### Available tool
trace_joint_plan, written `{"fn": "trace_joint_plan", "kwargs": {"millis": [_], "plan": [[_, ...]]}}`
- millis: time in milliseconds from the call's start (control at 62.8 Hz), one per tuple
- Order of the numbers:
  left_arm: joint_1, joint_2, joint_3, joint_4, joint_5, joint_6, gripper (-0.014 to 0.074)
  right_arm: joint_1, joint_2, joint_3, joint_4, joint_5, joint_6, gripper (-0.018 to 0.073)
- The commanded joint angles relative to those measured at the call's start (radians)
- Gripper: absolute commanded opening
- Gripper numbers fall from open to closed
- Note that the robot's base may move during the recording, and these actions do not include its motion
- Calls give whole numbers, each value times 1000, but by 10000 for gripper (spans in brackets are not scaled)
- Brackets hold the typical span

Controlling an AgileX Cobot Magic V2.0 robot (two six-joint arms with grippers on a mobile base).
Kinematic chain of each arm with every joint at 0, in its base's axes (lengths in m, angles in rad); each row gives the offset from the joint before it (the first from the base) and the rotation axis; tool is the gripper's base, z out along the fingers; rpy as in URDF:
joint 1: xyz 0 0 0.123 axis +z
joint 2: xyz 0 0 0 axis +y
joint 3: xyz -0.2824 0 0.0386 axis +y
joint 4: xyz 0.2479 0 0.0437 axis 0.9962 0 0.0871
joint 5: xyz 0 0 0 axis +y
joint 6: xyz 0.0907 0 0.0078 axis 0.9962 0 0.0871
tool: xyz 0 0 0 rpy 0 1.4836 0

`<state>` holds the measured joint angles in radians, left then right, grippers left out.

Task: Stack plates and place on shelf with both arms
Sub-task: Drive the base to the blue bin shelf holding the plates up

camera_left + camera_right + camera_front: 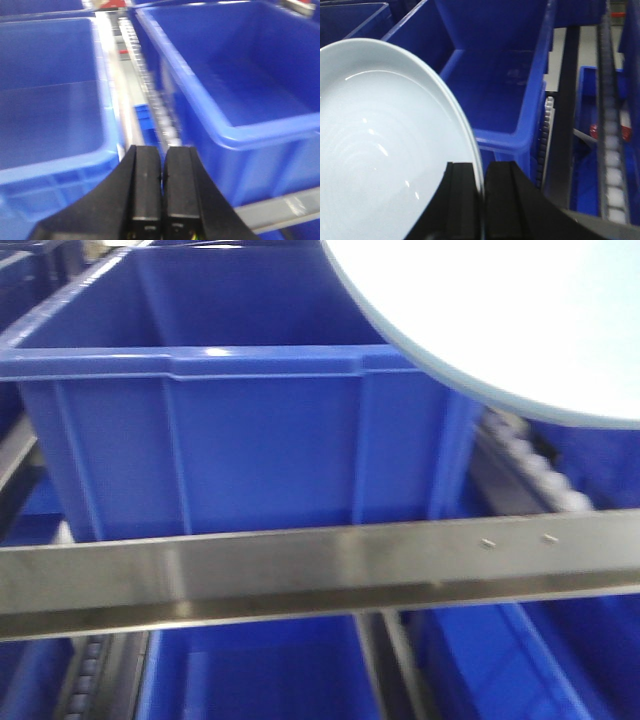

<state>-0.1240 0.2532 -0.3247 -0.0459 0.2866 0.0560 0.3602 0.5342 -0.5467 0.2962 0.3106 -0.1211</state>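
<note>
– Exterior front-facing view?
– Plate [500, 320] at upper right, overlapping a crate [250, 440]; the shelf [300, 575] band crosses lower frame.
– Left wrist?
– Left gripper [162, 192], bottom centre, jaws together.
– Right wrist?
– Right gripper [482, 200] clamped on the plate's rim; plate fills the left.

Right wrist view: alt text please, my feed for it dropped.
The right gripper pinches the rim of a white plate, which fills the left half. Behind it sits an open blue crate, with a roller track at the right.

The steel shelf [300, 575] carries blue crates [250, 430] side by side.
</note>
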Motion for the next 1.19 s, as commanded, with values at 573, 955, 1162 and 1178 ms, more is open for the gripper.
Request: {"fn": "trace_joint_plan", "kwargs": {"millis": [573,955,1162,1178], "plan": [[0,11,-31,-4,-85,-7,84,-6,-1,-29,8,-98,-7,57],[0,11,-31,-4,-85,-7,84,-6,-1,-29,8,-98,-7,57],[0,11,-31,-4,-85,-7,84,-6,-1,-29,8,-98,-7,57],[0,11,-31,-4,-85,-7,84,-6,-1,-29,8,-98,-7,57]]}}
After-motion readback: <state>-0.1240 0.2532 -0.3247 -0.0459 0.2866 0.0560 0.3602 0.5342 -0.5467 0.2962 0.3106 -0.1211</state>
